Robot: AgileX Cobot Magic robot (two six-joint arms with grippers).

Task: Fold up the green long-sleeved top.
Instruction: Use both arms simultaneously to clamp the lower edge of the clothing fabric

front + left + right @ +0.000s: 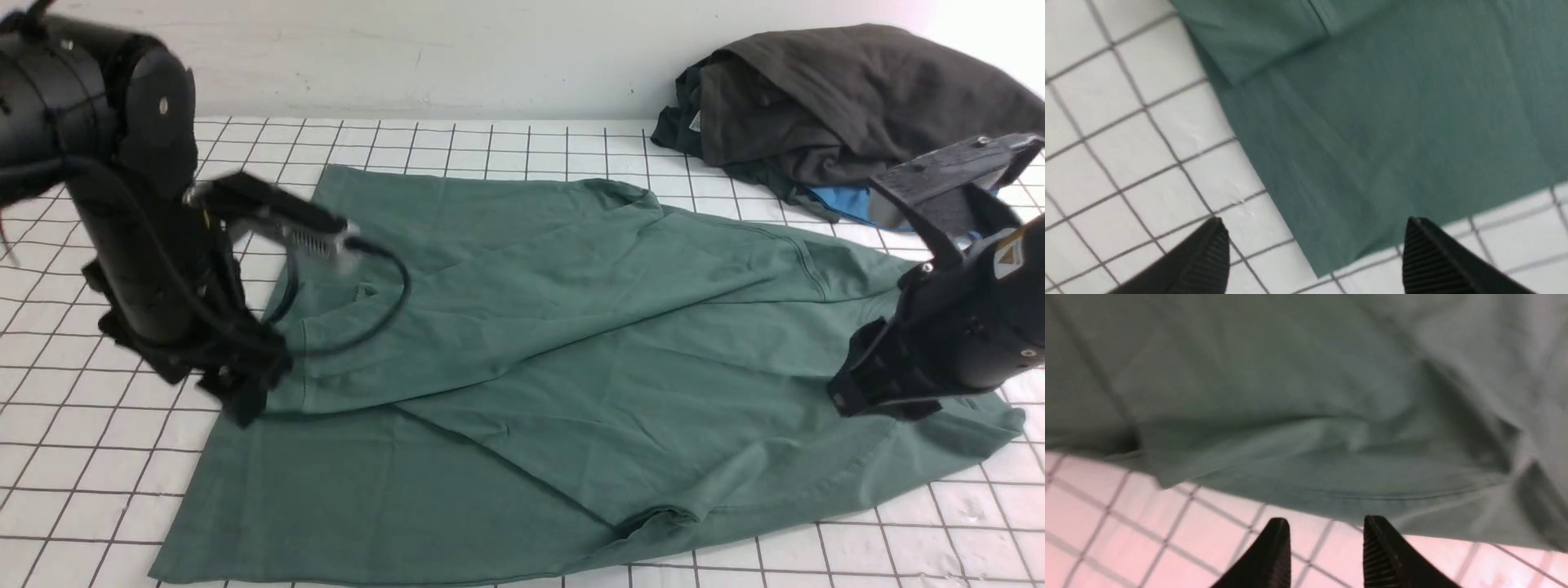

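Progress: early; top (571, 343) lies spread on gridded table (82, 457), one flap laid diagonally over its body, further folds left | left gripper (1314, 228): fingers wide apart, empty, at top's left edge | right gripper (1327, 526): fingers partly apart, empty, near its right edge

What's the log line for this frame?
green top: on gridded table, partly folded | left hand: open, empty, above top's edge | right hand: open, empty, near top's edge
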